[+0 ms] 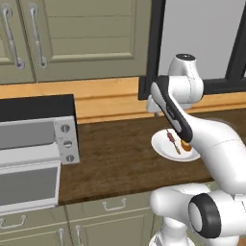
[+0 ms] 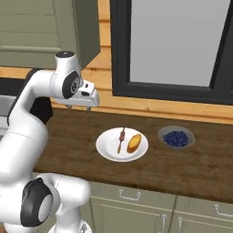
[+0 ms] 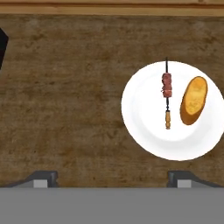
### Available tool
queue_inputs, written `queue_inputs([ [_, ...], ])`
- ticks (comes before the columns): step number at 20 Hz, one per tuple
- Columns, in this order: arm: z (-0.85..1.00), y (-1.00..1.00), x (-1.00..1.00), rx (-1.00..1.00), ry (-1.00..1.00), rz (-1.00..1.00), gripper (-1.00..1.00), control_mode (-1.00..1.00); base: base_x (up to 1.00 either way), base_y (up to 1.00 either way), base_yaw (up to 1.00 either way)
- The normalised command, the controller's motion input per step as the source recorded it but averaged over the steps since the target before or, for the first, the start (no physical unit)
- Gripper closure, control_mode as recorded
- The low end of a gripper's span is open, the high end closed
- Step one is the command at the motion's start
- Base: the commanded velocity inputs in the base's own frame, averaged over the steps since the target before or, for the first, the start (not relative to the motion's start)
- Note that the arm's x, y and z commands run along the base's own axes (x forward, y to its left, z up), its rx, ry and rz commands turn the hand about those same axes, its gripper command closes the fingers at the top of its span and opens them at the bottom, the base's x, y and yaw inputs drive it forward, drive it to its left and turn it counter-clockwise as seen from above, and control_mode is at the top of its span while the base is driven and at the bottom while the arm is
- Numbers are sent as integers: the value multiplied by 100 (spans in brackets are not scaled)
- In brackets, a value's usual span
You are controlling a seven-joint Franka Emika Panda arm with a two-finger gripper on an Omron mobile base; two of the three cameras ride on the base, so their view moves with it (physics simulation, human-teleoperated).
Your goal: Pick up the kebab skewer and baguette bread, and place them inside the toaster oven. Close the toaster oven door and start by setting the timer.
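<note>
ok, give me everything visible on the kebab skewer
The kebab skewer is a thin dark stick with dark red chunks near its middle and one orange-brown piece toward one end. It lies flat on the white plate, roughly parallel to the baguette bread beside it, with a gap between the two. Nothing else touches it. In the right base view it sits on the plate's left half; the left base view shows it clear of the arm.

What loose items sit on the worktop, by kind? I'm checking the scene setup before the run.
Food pieces: 2, the kebab skewer and the baguette bread, side by side on the plate
Dishes: 2, the white plate and the bowl of blueberries
Appliances: 1, the toaster oven, its door down
Total: 5
</note>
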Motion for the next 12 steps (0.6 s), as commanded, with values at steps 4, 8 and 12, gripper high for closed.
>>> queue_inputs([
  [4, 0, 0, 0, 0, 0, 0, -100, 100, 0, 53, -2],
  [8, 0, 0, 0, 0, 0, 0, -100, 100, 0, 61, -4],
  [12, 0, 0, 0, 0, 0, 0, -100, 100, 0, 54, -4],
])
